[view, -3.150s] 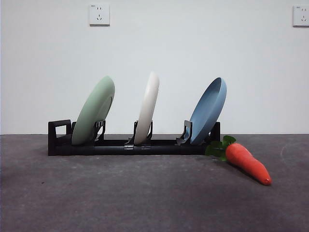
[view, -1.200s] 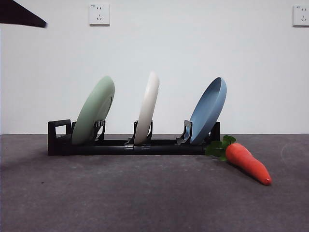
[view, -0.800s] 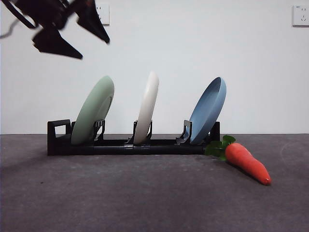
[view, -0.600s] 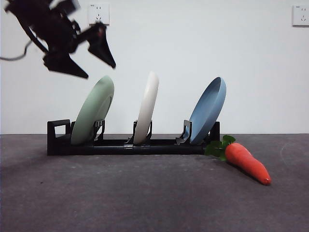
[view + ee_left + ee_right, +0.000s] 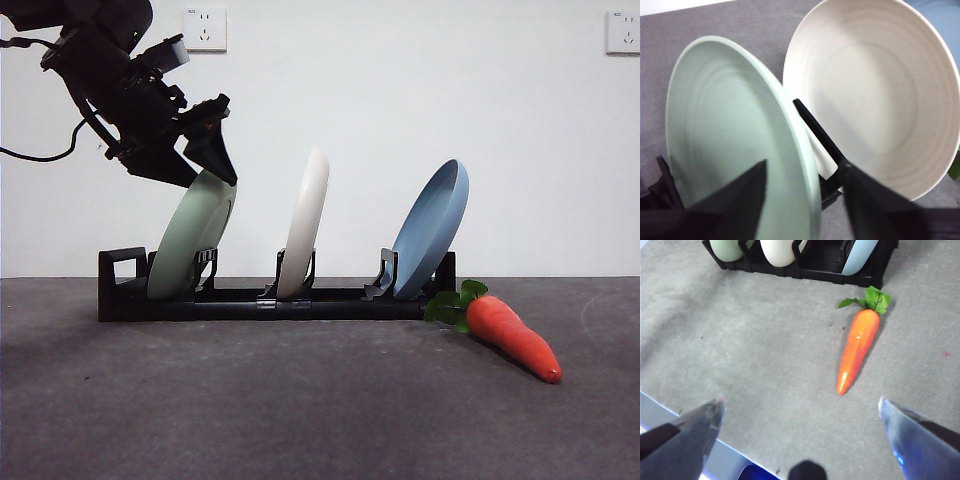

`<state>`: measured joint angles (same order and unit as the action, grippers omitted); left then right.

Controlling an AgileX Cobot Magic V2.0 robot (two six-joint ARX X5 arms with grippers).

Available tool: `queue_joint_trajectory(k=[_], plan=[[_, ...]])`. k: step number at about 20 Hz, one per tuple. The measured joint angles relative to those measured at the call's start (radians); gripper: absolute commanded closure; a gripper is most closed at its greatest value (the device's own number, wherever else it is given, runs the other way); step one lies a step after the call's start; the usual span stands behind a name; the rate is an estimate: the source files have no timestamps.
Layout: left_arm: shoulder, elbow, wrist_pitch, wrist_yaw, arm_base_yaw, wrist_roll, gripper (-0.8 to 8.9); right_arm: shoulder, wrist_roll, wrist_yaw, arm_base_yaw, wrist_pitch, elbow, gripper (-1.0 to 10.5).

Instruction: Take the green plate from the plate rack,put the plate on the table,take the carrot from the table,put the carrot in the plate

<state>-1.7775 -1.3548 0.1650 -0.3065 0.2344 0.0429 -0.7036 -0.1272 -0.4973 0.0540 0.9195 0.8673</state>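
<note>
The green plate (image 5: pixel 190 240) stands tilted in the end slot of the black plate rack (image 5: pixel 300 302), by its loop handle. My left gripper (image 5: pixel 212 178) is open, with its jaws straddling the plate's top rim; in the left wrist view the left gripper (image 5: pixel 804 167) has one jaw on each side of the green plate (image 5: pixel 725 135). The carrot (image 5: pixel 512 335) lies on the table (image 5: pixel 300 410) past the rack's other end. My right gripper (image 5: pixel 800 401) is open and empty, high above the table, with the carrot (image 5: pixel 857 347) ahead of it.
A cream-white plate (image 5: pixel 305 225) stands in the rack's middle slot, close beside the green one, and a light blue plate (image 5: pixel 432 230) in the far slot near the carrot's leaves. A white wall rises behind the table.
My left arm has come down from the upper left corner onto the green plate's top rim. The plates, rack and carrot have not moved.
</note>
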Motion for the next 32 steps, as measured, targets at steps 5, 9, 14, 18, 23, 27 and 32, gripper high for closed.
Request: queue_joint_trajectory(k=[5,9,14,18,23,27,32], plan=[[-0.001,0.000,-0.002,-0.044,0.003,-0.003,8.22,0.000,0.000,0.000,0.000,0.000,0.000,3.3],[-0.001,0.000,-0.002,-0.062,0.000,-0.018,8.22,0.000,0.000,0.000,0.000,0.000,0.000,3.3],[0.031,0.000,-0.006,-0.108,-0.019,-0.070,8.22,0.000,0.000,0.000,0.000,0.000,0.000,3.3],[0.131,-0.025,-0.002,-0.138,-0.024,-0.115,8.22,0.000,0.000,0.000,0.000,0.000,0.000,3.3],[0.326,-0.035,0.189,-0.229,0.004,-0.077,8.20,-0.001,0.000,0.000,0.000,0.000,0.000,3.3],[0.517,-0.035,0.433,0.002,0.159,0.101,8.19,-0.002,0.008,0.000,0.000,0.000,0.000,3.3],[0.557,-0.027,0.641,0.299,0.430,0.250,8.19,-0.003,0.013,0.000,0.000,0.000,0.000,3.3]])
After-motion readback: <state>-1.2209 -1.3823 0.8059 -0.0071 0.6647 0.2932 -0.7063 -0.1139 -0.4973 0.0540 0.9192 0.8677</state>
